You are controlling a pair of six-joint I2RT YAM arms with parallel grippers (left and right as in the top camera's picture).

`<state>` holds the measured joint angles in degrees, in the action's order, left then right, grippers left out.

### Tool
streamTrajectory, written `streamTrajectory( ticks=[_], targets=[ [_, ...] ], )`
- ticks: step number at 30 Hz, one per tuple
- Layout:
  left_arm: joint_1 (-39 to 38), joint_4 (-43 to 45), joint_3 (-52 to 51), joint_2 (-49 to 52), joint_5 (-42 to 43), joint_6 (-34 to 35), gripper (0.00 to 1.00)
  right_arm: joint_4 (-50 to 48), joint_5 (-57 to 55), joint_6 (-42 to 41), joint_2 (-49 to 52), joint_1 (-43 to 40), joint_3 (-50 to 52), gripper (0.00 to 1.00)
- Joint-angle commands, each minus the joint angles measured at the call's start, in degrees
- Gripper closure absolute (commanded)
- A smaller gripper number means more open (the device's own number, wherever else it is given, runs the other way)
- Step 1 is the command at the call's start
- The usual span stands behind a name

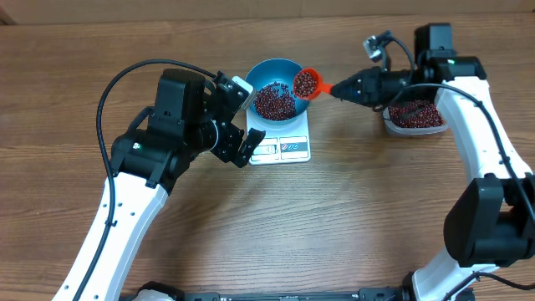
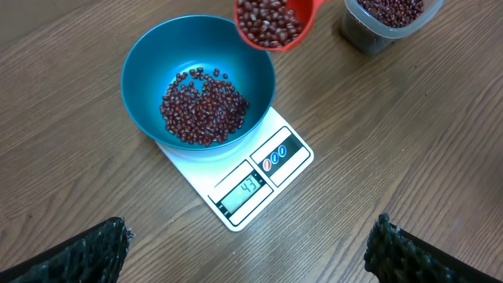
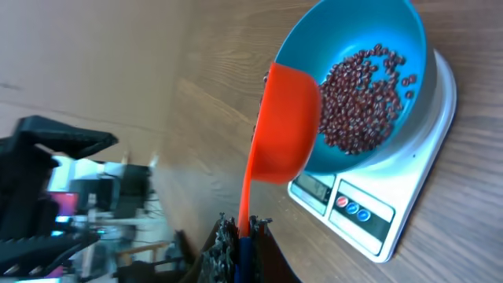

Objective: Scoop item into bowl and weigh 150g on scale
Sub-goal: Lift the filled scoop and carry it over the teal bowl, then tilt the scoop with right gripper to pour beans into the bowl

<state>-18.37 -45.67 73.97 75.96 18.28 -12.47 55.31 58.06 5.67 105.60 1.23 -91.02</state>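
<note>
Beans (image 1: 274, 102) lie in the blue bowl (image 1: 256, 75) on the scale (image 1: 284, 149) nr the bench's far edge; right pincer (image 1: 336, 88) grips a loaded orange scoop (image 1: 307, 83) over the rim, prob to top up, left pincer (image 1: 245, 121) wide & empty alongside

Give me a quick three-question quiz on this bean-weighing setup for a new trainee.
1. True or false: the blue bowl sits on the scale.
2. What does the right gripper hold? A) the bowl B) an orange scoop C) nothing
3. Fill in: the left gripper has its jaws ____.
Key: 1 true; 2 B; 3 open.
</note>
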Motion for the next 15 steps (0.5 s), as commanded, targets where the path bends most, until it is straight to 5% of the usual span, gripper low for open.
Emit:
streamTrajectory(
  ticks=[1,15],
  targets=[
    [0.0,0.0,0.8,-0.7,0.8,-1.3,0.00,-0.3,-5.9,-2.3,-0.8,2.6,-4.1,0.96],
    [0.0,0.0,0.8,-0.7,0.8,-1.3,0.00,-0.9,-31.3,-5.9,-0.8,13.6,-8.4,0.97]
  ],
)
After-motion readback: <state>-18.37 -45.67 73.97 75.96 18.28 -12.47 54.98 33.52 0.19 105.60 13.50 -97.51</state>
